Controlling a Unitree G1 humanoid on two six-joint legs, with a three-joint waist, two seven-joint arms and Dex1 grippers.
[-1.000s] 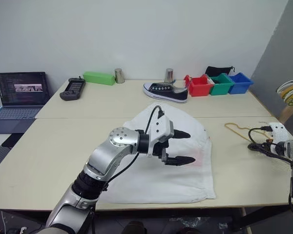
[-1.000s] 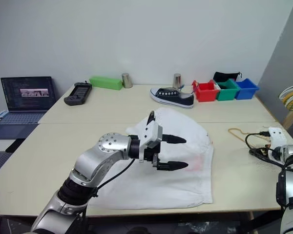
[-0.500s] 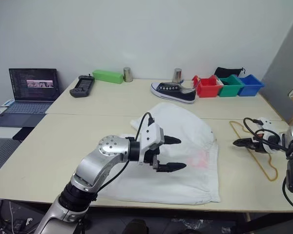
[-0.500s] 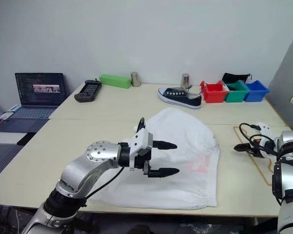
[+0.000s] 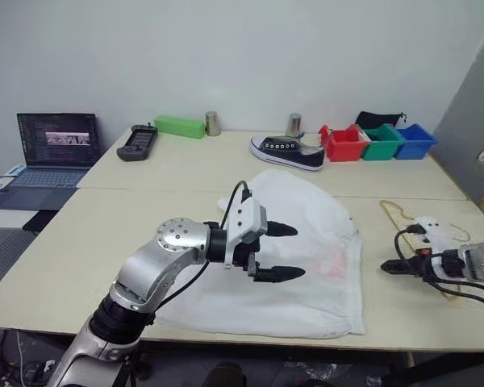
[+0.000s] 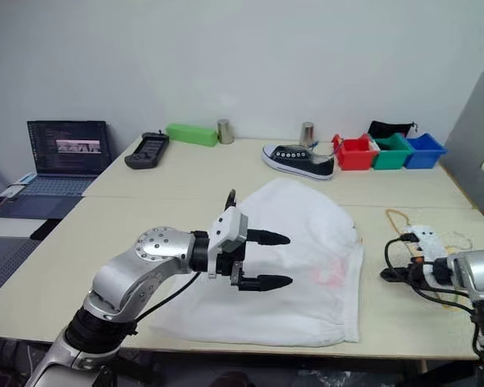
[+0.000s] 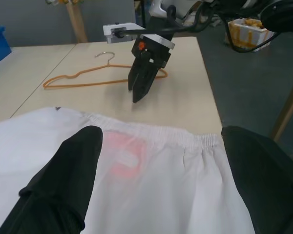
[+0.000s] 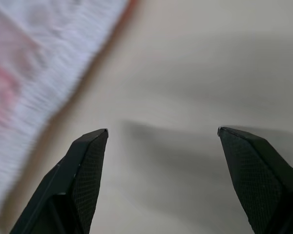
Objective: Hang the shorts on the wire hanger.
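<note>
- Lying spread flat across the near middle of the table [image 5: 81, 242]: the shorts [image 5: 306, 266], gathered waistband toward the robot's right, faint orange-red print just inside that edge.
- Resting on bare table just right of the waistband, apart from the cloth: the wire hanger [image 7: 95, 78], long axis running from near edge to far edge, hook on the right side, partly hidden behind the right arm in the head views.
- Hovering over the shorts, pointing rightward toward the print: left tool [image 5: 281, 251], fingers spread wide, grasping nothing.
- Hanging just above the table between waistband and hanger, tips slanted down: right tool [image 7: 139, 90], fingers parted in the right wrist view, nothing between them.
- Nearer to the hanger: right arm, by a clear margin; nearer to the cloth: left arm. Judged next: right tool onto the wire, left tool onto the waistband.
- Standing at the far right of the table, side by side: red bin [image 5: 340, 145], green bin [image 5: 377, 141], blue bin [image 5: 412, 139]; something white poking out of the red one, other contents too small to tell.
</note>
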